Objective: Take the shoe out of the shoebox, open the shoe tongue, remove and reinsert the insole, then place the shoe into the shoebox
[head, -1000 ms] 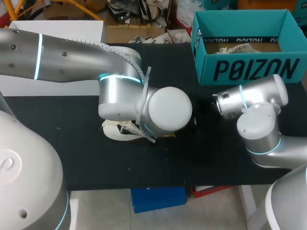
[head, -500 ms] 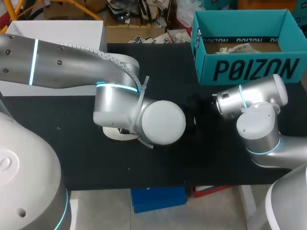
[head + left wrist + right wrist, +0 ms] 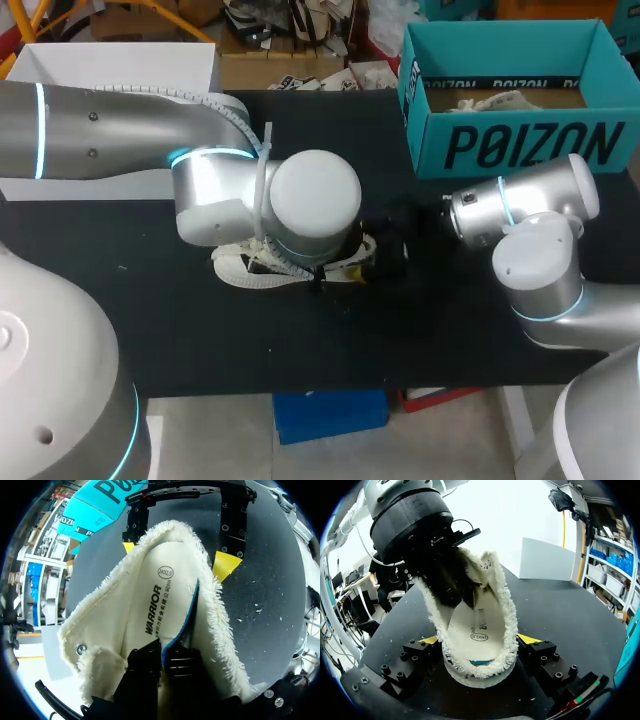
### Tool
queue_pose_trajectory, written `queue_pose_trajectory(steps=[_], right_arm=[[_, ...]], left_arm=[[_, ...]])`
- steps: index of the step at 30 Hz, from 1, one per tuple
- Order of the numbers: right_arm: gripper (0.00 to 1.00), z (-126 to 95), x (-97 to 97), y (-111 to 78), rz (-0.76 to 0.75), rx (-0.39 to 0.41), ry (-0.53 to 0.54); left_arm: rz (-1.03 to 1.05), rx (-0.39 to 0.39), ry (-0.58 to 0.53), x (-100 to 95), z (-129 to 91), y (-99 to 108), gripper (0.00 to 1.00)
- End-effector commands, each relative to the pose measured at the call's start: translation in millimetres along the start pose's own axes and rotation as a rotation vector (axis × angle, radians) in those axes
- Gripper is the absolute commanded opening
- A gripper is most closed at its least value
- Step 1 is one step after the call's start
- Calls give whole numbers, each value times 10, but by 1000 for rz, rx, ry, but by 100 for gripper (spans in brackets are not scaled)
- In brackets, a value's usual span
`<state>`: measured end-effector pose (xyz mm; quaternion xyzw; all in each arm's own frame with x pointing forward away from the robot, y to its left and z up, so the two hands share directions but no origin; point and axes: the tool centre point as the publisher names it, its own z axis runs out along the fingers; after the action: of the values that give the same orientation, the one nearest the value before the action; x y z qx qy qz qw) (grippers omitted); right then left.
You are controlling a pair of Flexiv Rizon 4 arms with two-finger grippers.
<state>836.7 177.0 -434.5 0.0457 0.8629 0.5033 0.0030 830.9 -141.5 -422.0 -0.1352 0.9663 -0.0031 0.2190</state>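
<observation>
1. Left gripper (image 3: 162, 656): fingers nearly closed, pinching the edge of the insole (image 3: 159, 597) inside the shoe (image 3: 100, 625). The insole's blue underside shows at the pinch.
2. Right gripper (image 3: 479, 640): jaws wide, yellow tips pressed on both flanks of the shoe's fleecy end, clamping it.
3. The shoe sits mid-table (image 3: 200, 340), outside the shoebox (image 3: 520, 140), with the fleece lining spread open.
4. Blocking: in the head view the left arm (image 3: 110, 130) wrist covers most of the shoe; only the laces and the edges at both ends show beneath it.
5. The shoebox is teal and open, at the far right of the table, well apart from the shoe. The other shoe lies inside.
6. The left arm comes in from the left, wrist bent down over the shoe. The right arm (image 3: 540, 270) is low, its wrist pointing across at the shoe.
</observation>
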Motion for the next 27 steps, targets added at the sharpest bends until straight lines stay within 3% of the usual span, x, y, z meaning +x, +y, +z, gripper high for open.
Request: queue_pose_trajectory(steps=[1, 18, 27], right_arm=[[0, -6, 17, -40, 1, 3, 2], [0, -6, 17, -40, 1, 3, 2], [0, -6, 17, -40, 1, 3, 2]], left_arm=[[-11, 34, 78, -223, 73, 96, 0], [-32, 150, 253, -254, -112, 84, 0], [15, 280, 314, -213, -320, 55, 0]])
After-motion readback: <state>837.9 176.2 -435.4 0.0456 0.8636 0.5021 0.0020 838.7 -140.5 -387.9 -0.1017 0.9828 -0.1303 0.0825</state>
